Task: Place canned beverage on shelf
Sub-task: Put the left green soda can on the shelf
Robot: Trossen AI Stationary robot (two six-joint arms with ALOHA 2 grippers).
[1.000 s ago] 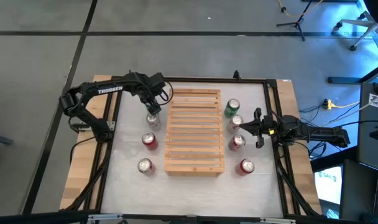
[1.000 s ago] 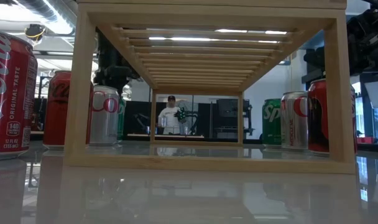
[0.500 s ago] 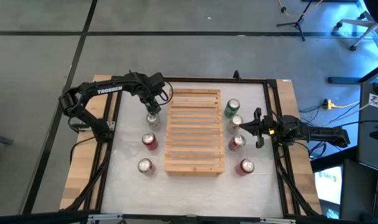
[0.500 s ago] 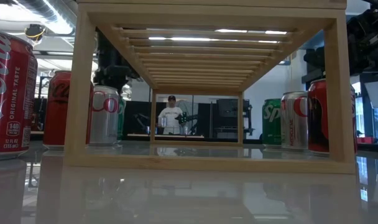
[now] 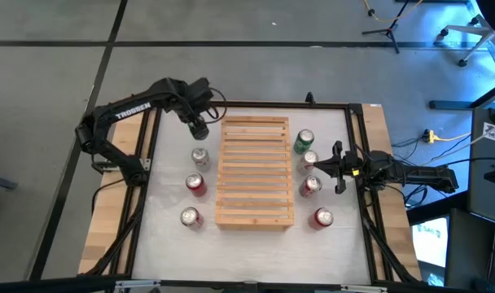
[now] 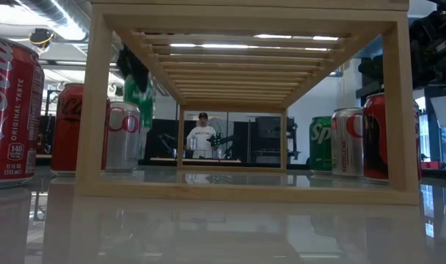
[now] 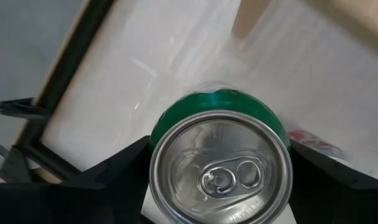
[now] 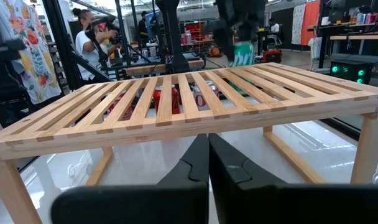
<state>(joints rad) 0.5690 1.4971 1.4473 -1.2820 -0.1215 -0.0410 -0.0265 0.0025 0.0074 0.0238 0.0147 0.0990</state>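
Observation:
The shelf (image 5: 254,171) of pale wooden slats stands on its legs in the middle of the white table. My left gripper (image 5: 197,128) hangs over the table beyond the shelf's far left corner, shut on a green can (image 7: 220,102) with a silver top (image 7: 221,167). The low view shows this can (image 6: 139,94) in the air left of the shelf. The right wrist view shows it (image 8: 242,53) beyond the shelf top. My right gripper (image 5: 317,165) waits shut at the shelf's right side, pointing level at it. My left gripper pinches the green can by its side wall just under the rim (image 7: 153,146), one finger (image 7: 114,177) on each side. The fingers come from above, pointing steeply down. The can hangs upright, top up, clear of the table.
Three cans stand in a row left of the shelf: silver (image 5: 199,156), red (image 5: 196,185) and another (image 5: 190,216). Right of the shelf stand a green can (image 5: 304,140), a silver one (image 5: 310,159) and two red ones (image 5: 311,185), (image 5: 322,217). People stand in the room beyond.
My left gripper has gone straight up from beside the silver can, taking the green can with it. The can, which stood on the table behind the silver one, now hangs upright, clear of the table, at about the height of the shelf top.

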